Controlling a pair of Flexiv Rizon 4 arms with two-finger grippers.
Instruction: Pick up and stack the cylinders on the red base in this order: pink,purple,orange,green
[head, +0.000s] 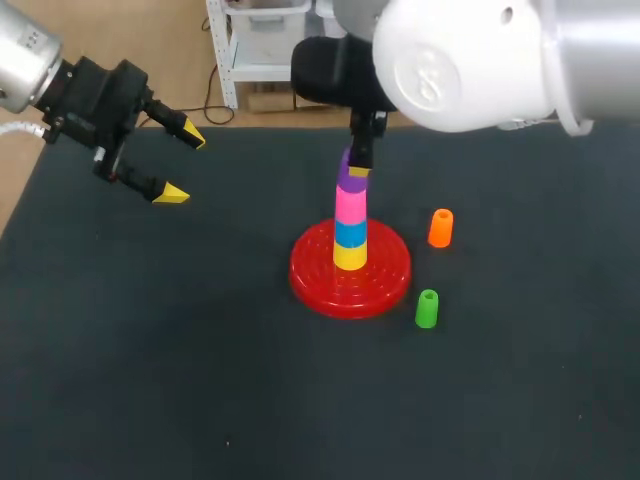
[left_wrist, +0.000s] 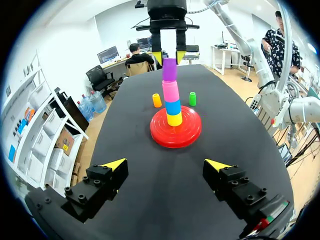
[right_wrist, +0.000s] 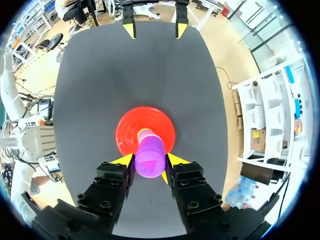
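The red base (head: 310, 280) holds a stack of a yellow (head: 349, 256), a blue (head: 349, 232) and a pink cylinder (head: 349, 204). Right on top of the pink one is the purple cylinder (head: 349, 181), with my right gripper (head: 357, 166) shut on it from above. In the right wrist view the purple cylinder (right_wrist: 149, 161) fills the gap between the yellow-tipped fingers (right_wrist: 124, 161), over the base (right_wrist: 127, 131). The orange cylinder (head: 440, 228) and the green cylinder (head: 427, 308) stand on the mat right of the base. My left gripper (head: 178, 160) hangs open and empty at the far left.
The black mat (head: 150, 350) covers the table. In the left wrist view the stack (left_wrist: 173, 107) stands ahead of my left gripper (left_wrist: 166, 164), with the orange cylinder (left_wrist: 157, 100) and green cylinder (left_wrist: 192, 98) behind the base (left_wrist: 161, 135).
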